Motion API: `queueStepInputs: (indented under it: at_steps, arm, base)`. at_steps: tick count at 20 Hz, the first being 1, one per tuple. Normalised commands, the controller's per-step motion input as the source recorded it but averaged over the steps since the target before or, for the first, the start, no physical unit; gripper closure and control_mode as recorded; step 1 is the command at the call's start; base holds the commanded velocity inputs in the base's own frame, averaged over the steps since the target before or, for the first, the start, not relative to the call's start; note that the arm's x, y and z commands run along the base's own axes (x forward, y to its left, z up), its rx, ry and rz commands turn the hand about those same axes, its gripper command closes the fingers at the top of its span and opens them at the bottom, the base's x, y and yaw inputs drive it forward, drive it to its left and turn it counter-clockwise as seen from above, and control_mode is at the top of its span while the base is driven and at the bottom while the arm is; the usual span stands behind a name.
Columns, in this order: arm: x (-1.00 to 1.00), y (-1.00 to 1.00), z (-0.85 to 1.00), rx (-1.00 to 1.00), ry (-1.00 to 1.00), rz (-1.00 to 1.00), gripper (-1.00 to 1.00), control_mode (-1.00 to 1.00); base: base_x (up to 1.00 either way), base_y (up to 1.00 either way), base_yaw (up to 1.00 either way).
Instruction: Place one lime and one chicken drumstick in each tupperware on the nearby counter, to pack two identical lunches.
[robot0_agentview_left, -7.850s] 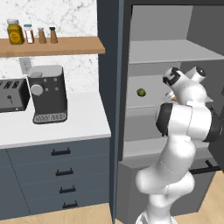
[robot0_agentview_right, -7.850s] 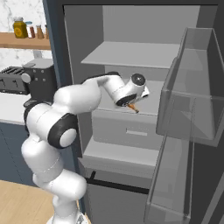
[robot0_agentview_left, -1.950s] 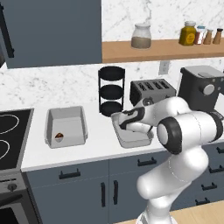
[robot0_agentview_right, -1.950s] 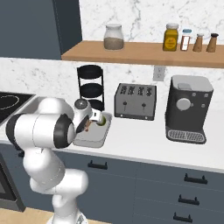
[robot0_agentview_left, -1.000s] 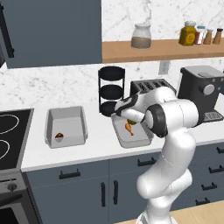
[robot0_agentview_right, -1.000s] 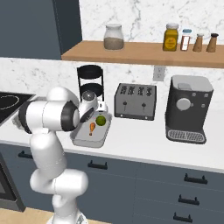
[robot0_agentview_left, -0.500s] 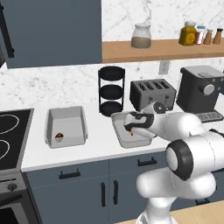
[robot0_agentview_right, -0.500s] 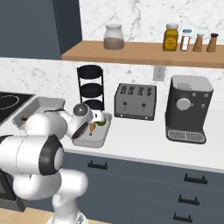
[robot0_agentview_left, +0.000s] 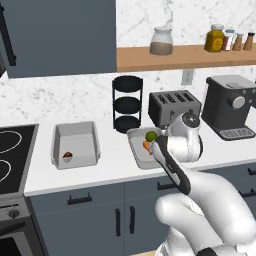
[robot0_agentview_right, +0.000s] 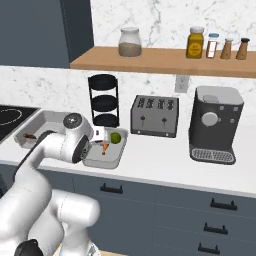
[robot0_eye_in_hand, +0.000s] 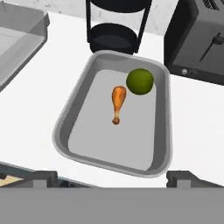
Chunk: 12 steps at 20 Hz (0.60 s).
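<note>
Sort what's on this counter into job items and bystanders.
Job items: right tupperware holding lime and drumstick; left tupperware holding a drumstick; counter; open gripper.

Bystanders: toaster, coffee machine, black tiered stand, shelf jars, stove.

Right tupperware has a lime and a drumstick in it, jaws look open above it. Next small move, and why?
Probably lift the gripper straight up and clear of the right tupperware. Its jaws are open and hold nothing; the lime and chicken drumstick already lie inside, so this lunch looks packed. The left tupperware shows just one small brown item, so it likely still needs a lime.
</note>
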Motion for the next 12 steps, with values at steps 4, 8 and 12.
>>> queueStepInputs:
  at_steps: [4,8,12]
  arm:
    - [-0.85,0.0,1.0,0.05,0.32,0.02,-1.0,-1.0]
    - [-0.82,0.0,0.93,0.13,0.2,0.02,-1.0,-1.0]
    - [-0.73,0.0,0.33,0.09,0.0,-0.12,-1.0,-1.0]
  base:
    - [0.0,0.0,0.0]
    - [0.0,0.0,0.0]
    - [0.0,0.0,0.0]
